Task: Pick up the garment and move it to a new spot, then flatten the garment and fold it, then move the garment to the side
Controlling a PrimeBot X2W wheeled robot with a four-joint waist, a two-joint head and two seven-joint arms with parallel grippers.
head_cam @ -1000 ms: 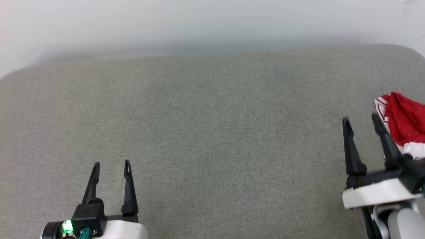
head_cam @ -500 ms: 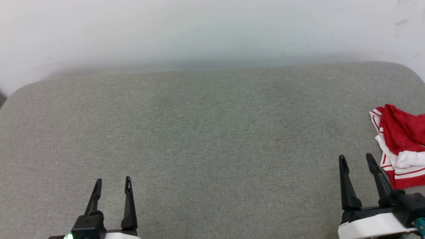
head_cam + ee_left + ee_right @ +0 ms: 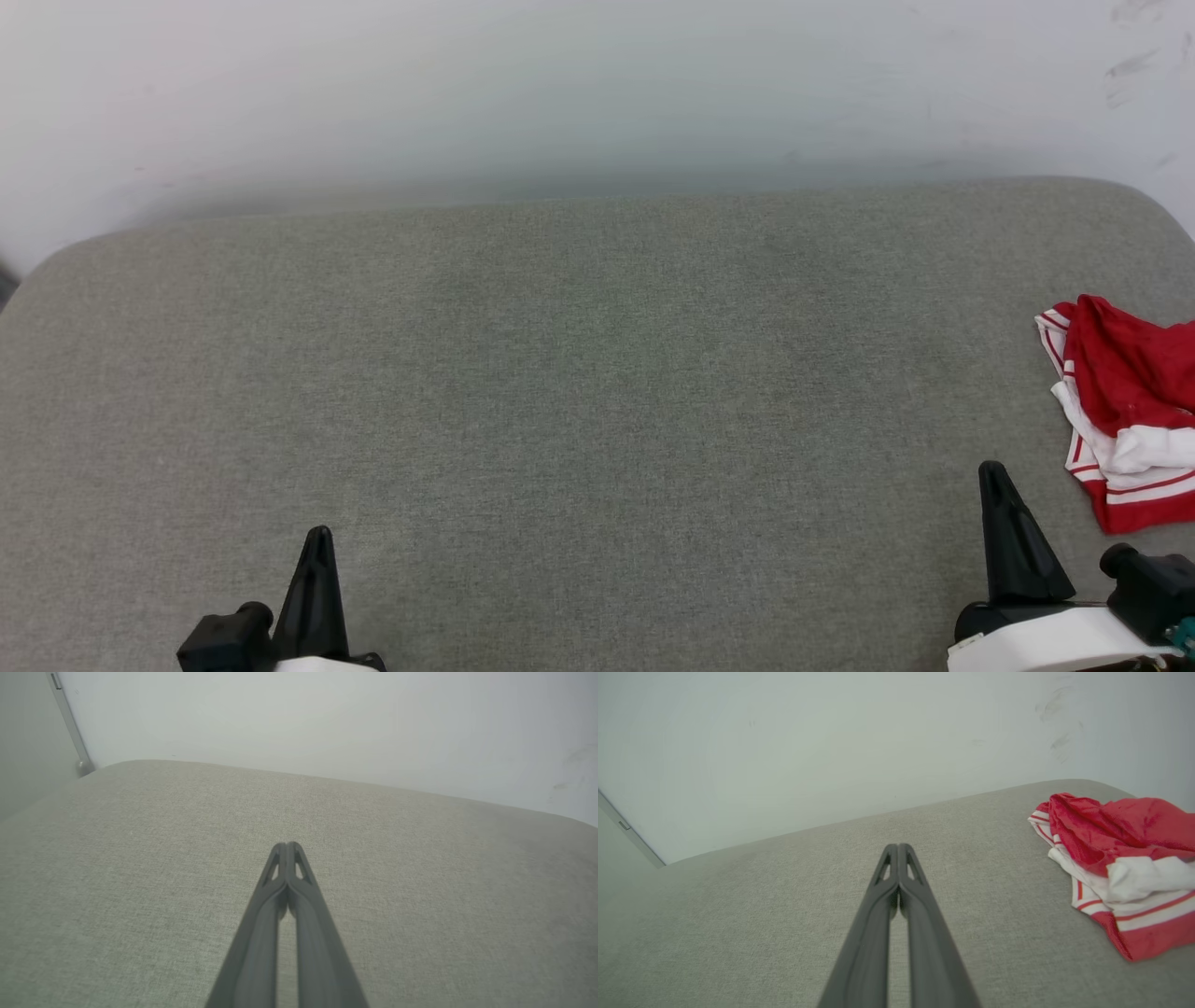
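Two dark long-fingered grippers nearest: left gripper (image 3: 317,534), right gripper (image 3: 991,469), jaws of both pressed together, empty. Crumpled red-and-white jersey garment (image 3: 1125,392) beyond right gripper, at right edge of grey fabric cushion (image 3: 597,392). Risk: shut jaws shove cloth off edge; shallow pinch slips.

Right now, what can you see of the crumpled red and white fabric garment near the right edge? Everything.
The crumpled red jersey-style garment lies bunched in a heap on the grey woven fabric surface near its right edge, partly cut off by the head view. It looks like soft cloth: red folds on top, a white part below, and red-and-white striped trim along the edges. It is not spread or folded flat. Only the surface touches it; the shut right gripper stands apart to its left.
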